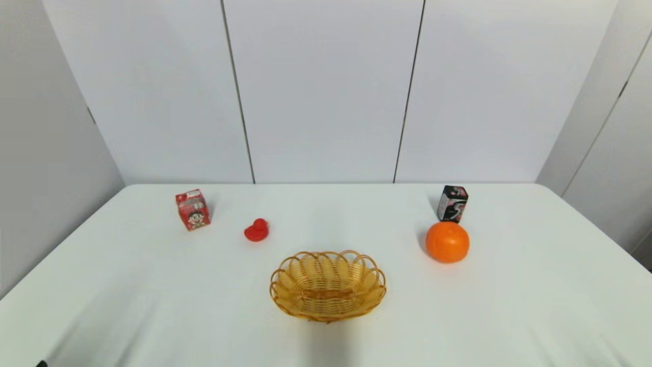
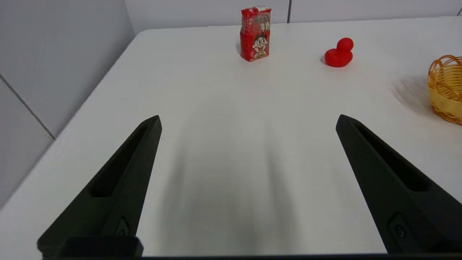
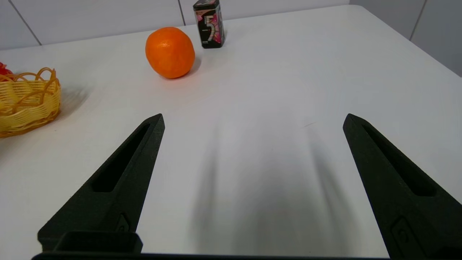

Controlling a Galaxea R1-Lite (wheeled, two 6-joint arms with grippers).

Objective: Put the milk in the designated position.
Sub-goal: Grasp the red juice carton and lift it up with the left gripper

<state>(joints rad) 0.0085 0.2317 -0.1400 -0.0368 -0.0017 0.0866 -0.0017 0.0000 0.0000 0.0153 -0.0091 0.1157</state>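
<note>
Both grippers, left gripper (image 2: 249, 121) and right gripper (image 3: 254, 119), gape wide, well short of the upright milk (image 1: 193, 209).

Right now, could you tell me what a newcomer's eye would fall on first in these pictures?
Probably the orange on the table's right, just in front of the black-and-pink box, and the yellow wicker basket at front centre. On the far left stands the milk, with a red toy duck to its right. Both grippers' fingers are spread wide, holding nothing.

On the table (image 1: 127, 285), the milk (image 1: 192, 209) stands far left, the duck (image 1: 256, 230) just right of it. The basket (image 1: 327, 285) sits centre front. The box (image 1: 452, 203) stands behind the orange (image 1: 447, 242), right.
</note>
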